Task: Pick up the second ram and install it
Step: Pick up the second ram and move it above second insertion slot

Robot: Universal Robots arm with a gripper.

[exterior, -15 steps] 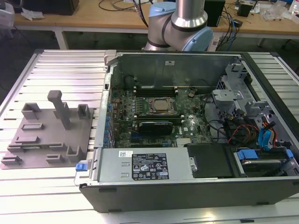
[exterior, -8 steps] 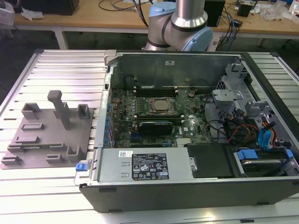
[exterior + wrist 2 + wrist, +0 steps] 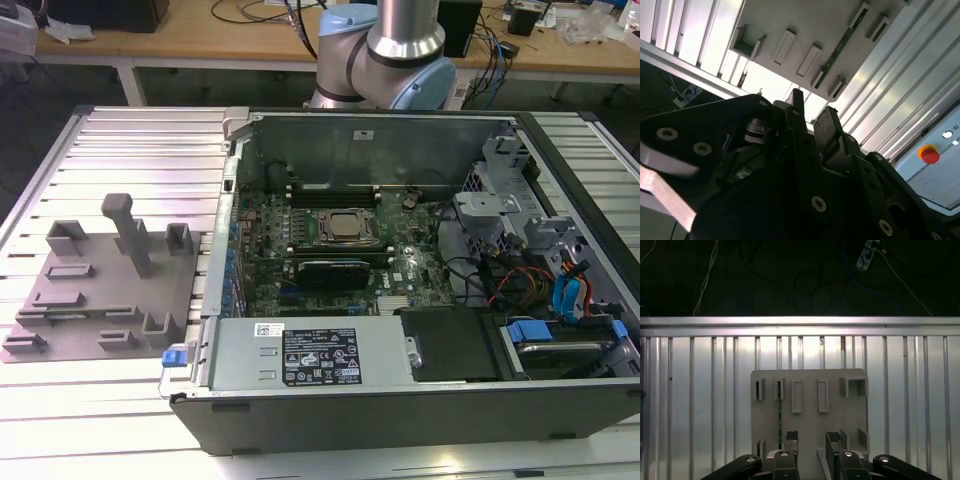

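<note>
Thin green memory stick (image 3: 779, 412), long and narrow, standing on its edge in a slot of the grey tray (image 3: 810, 377). Not picked up yet, and not in the computer yet. In the second wrist view, the same green memory stick (image 3: 836, 49) as a slim green line held between two little blocks on the grey tray (image 3: 805, 20).

Long side of the stick running straight across the line from one finger to the other. Flat sides facing the same way as the inner sides of the fingers (image 3: 791, 438), so turned the right way for a pinch, by the look of it.

Not under the gap, though. Off to one side, just past the outer edge of the nearer finger in the first wrist view. Down below as well, well apart from the tips. Nothing touching it but the tray.

Gripper (image 3: 812, 440) up over the tray, looking down at it, open with a middling gap and holding nothing. Same gripper (image 3: 812, 114) in the second wrist view, with the gap open there too.

Further out, in the exterior view: grey tray (image 3: 105, 300) lying flat on the ribbed metal table (image 3: 130, 140), on the exterior view's left of the open computer (image 3: 400, 415). Well apart from the board inside, with the case wall between. Only one arm (image 3: 385, 45) here, standing at the far side of the table, behind the computer.
</note>
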